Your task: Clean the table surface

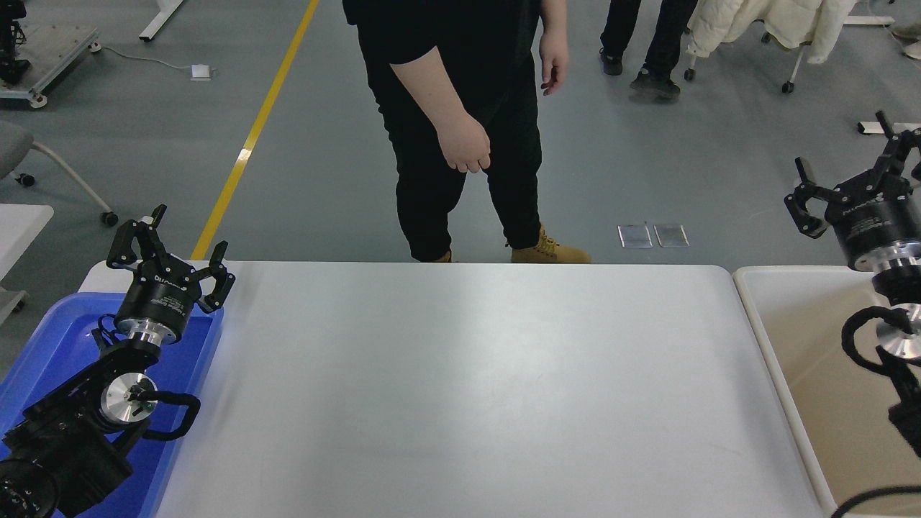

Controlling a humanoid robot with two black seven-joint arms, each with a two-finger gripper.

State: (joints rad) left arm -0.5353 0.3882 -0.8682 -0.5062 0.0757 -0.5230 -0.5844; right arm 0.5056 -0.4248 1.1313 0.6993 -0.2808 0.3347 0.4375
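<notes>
The white table surface (475, 381) fills the middle of the head view, with nothing lying on it. My left gripper (171, 246) is parked at the lower left over the blue tray (43, 338), open and empty. My right gripper (849, 167) is at the right edge, raised above the far end of the beige bin (791, 388), open and empty.
A person in black clothes and tan boots (468, 129) stands at the table's far edge, one hand (466, 152) hanging down. Another person walks on the floor at the back right. The beige bin adjoins the table's right side, the blue tray its left.
</notes>
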